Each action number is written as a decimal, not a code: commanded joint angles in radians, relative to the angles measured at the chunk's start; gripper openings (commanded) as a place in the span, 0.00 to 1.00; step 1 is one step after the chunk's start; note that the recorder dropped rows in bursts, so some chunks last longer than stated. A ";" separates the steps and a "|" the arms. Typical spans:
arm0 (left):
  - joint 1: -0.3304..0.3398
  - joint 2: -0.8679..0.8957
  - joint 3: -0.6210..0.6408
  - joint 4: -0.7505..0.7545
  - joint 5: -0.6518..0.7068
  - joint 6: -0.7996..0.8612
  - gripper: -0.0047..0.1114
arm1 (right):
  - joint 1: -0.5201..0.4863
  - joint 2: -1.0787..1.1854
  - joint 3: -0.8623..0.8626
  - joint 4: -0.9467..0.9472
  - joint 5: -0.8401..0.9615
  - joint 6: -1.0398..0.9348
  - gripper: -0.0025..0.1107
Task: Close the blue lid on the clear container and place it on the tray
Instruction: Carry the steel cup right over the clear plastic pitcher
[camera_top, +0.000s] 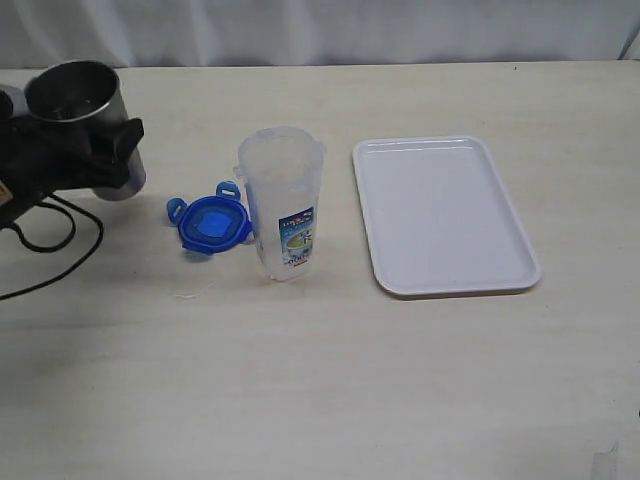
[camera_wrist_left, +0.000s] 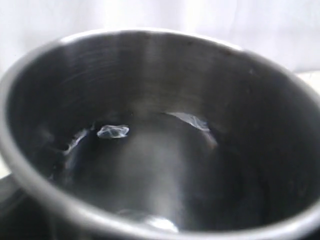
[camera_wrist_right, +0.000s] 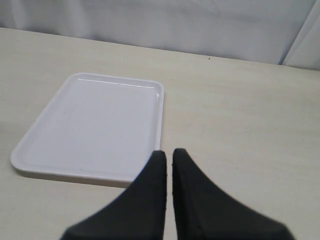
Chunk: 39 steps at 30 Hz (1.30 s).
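The clear container (camera_top: 283, 205) stands upright and lidless in the middle of the table, its printed label facing front. The blue lid (camera_top: 212, 224) lies flat on the table right beside it, on its left. The white tray (camera_top: 445, 215) lies empty to the container's right, and the right wrist view shows it too (camera_wrist_right: 95, 122). At the far left my left gripper (camera_top: 100, 150) clasps a grey metal cup (camera_top: 75, 95), one black finger (camera_top: 122, 143) lying along its side. The cup's inside (camera_wrist_left: 160, 150) fills the left wrist view. My right gripper (camera_wrist_right: 168, 152) is shut and empty, near the tray's corner.
A black cable (camera_top: 55, 250) loops on the table at the left, below the left arm. A white curtain (camera_top: 320, 30) backs the table's far edge. Bare tabletop stretches in front of the container and the tray.
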 joint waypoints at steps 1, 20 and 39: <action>0.000 -0.053 -0.065 0.052 -0.001 -0.059 0.04 | -0.002 -0.004 0.001 0.003 0.001 0.002 0.06; -0.140 -0.055 -0.389 0.337 0.210 -0.271 0.04 | -0.002 -0.004 0.001 0.003 0.001 0.002 0.06; -0.225 -0.055 -0.409 0.388 0.239 -0.145 0.04 | -0.002 -0.004 0.001 0.003 0.001 0.002 0.06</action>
